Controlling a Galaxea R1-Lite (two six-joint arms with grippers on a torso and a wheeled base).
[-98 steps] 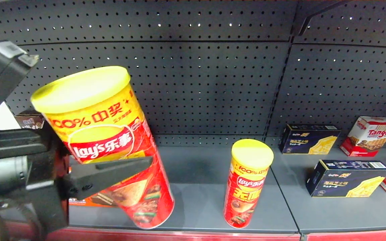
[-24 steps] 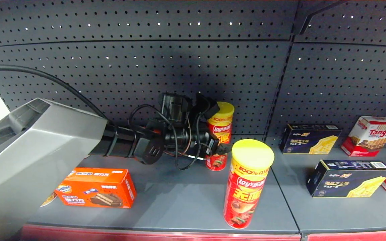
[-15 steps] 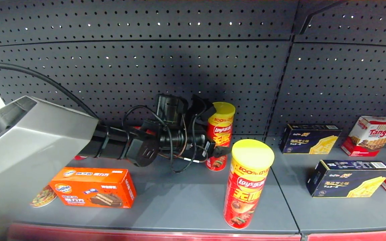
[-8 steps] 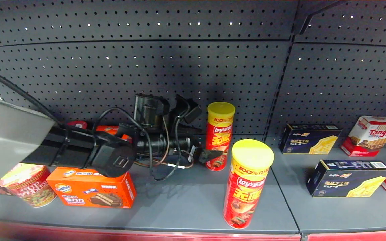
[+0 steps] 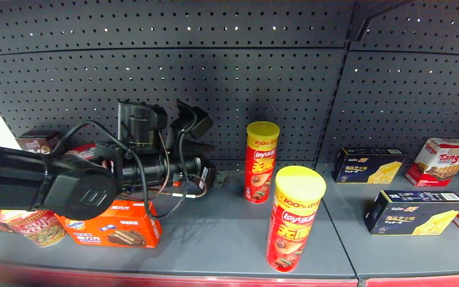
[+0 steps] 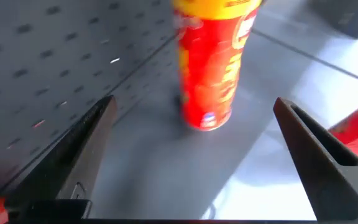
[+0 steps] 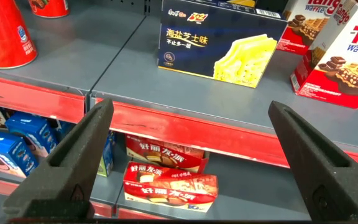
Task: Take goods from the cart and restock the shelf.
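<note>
Right ahead of my left claw (image 6: 194,102), can (image 6: 209,68) stands on the shelf (image 6: 260,162).
Claw's spread wide, gripping nothing; guessing more restocking's left.

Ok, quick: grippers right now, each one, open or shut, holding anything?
Left gripper: open, holding nothing; the chip can stands free ahead of it.
Right gripper: open, holding nothing.

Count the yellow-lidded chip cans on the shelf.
2. The rear chip can stands upright by the pegboard; the front chip can stands upright near the shelf's front edge. The left arm may hide others.
</note>
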